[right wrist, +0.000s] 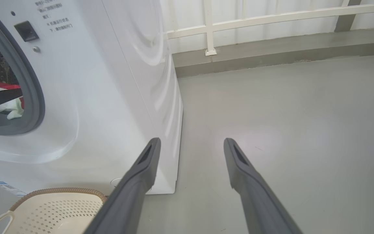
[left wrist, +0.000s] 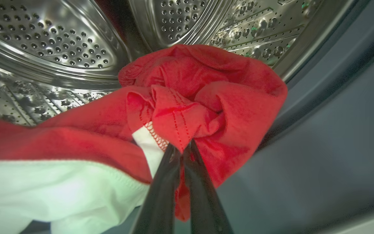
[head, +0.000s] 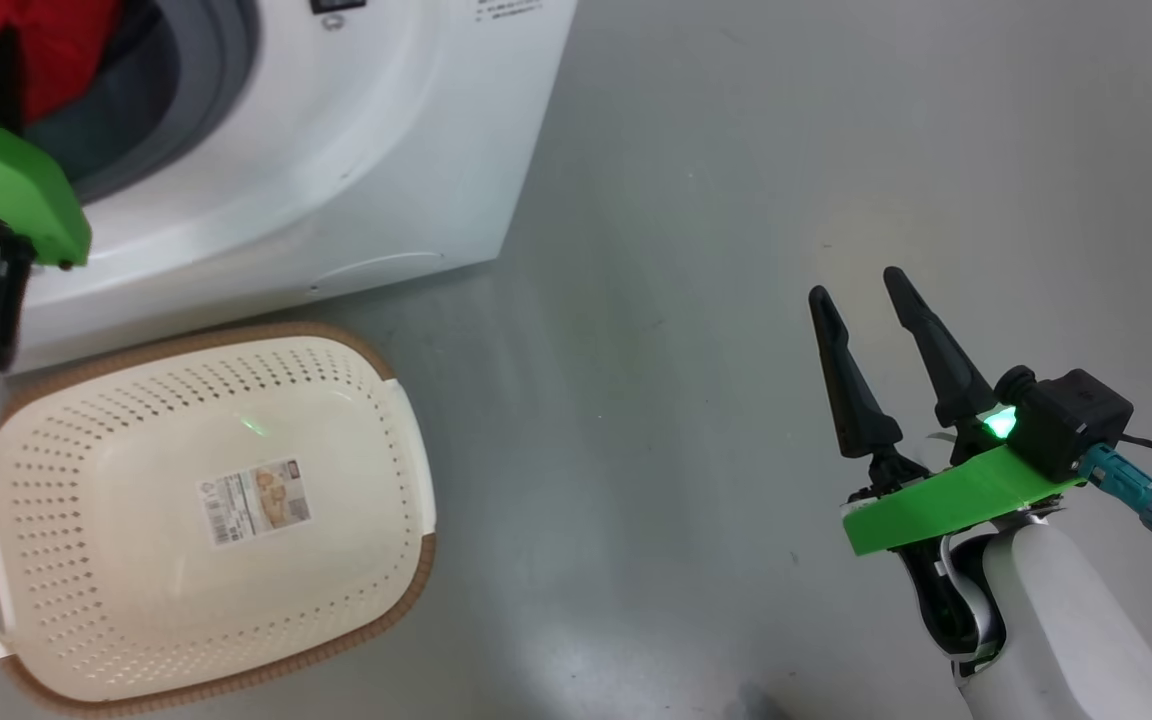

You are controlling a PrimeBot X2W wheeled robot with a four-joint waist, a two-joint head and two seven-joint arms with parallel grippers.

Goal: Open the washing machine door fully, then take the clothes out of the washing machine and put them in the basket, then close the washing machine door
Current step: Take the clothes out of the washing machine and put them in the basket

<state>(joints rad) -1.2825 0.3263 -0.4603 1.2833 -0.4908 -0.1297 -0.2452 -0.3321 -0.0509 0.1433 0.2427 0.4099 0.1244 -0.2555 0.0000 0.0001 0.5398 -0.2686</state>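
Inside the steel drum of the washing machine [head: 356, 150], my left gripper [left wrist: 182, 148] is shut on a bunched fold of the clothes [left wrist: 200, 97], red cloth with a white panel at the lower left. Red clothes [head: 46, 50] also show at the drum opening in the head view, and red and white clothes [right wrist: 5, 104] in the right wrist view. The cream basket [head: 406, 470] stands on the floor in front of the machine with nothing in it. My right gripper [head: 858, 285] hovers open over the floor to the right, holding nothing. The washing machine door is out of view.
Grey floor [head: 696, 300] spreads to the right of the washing machine [right wrist: 109, 81] and basket [right wrist: 44, 208]. A white railing and a low grey ledge [right wrist: 271, 48] run along the far wall behind the machine.
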